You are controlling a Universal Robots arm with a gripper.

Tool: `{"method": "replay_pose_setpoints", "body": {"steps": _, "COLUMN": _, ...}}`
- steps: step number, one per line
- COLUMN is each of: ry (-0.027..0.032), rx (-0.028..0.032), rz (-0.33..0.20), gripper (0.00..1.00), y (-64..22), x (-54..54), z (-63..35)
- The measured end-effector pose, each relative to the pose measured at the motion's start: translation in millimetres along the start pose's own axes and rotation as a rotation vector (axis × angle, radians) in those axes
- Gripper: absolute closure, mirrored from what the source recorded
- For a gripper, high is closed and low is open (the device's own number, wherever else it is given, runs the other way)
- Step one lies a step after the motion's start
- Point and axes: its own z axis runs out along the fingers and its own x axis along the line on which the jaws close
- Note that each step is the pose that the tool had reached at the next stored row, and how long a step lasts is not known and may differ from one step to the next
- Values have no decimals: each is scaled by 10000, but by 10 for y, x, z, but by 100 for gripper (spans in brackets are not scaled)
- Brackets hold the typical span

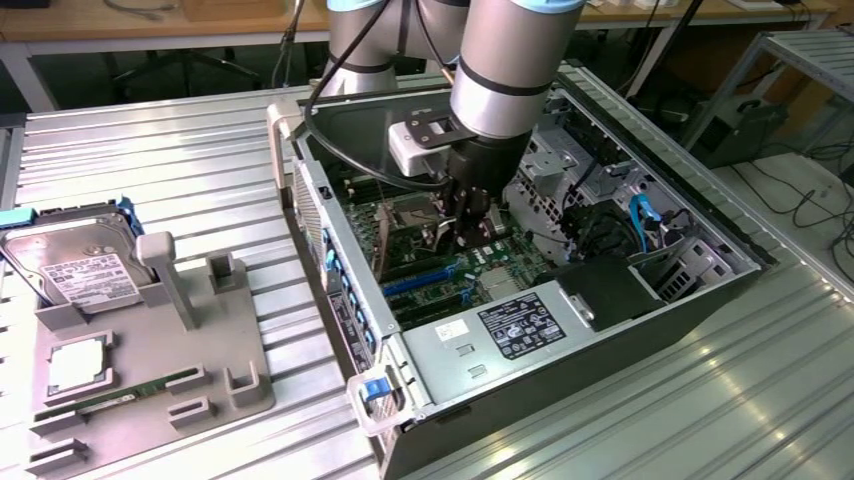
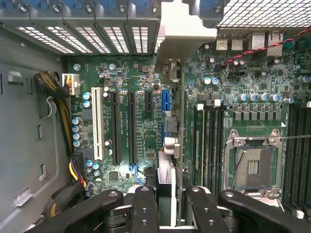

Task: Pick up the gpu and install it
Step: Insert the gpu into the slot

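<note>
Gripper fingers clamped on my gpu, edge-on over the mobo inside the PC case, prob. at the blue slot.

Support: ribbed metal table. Directly on it: open computer case lying on its side, and, at the exterior view's left, a grey fixture tray beside it, well apart.
</note>
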Motion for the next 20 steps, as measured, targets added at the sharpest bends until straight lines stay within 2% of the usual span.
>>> {"method": "replay_pose_setpoints", "body": {"steps": 8, "ry": 1, "rx": 0, "rz": -3, "gripper": 72, "y": 0, "x": 0, "z": 1}}
{"method": "replay_pose_setpoints", "body": {"steps": 20, "ry": -1, "rx": -20, "rz": -18, "gripper": 72, "y": 67, "x": 2, "z": 112}}
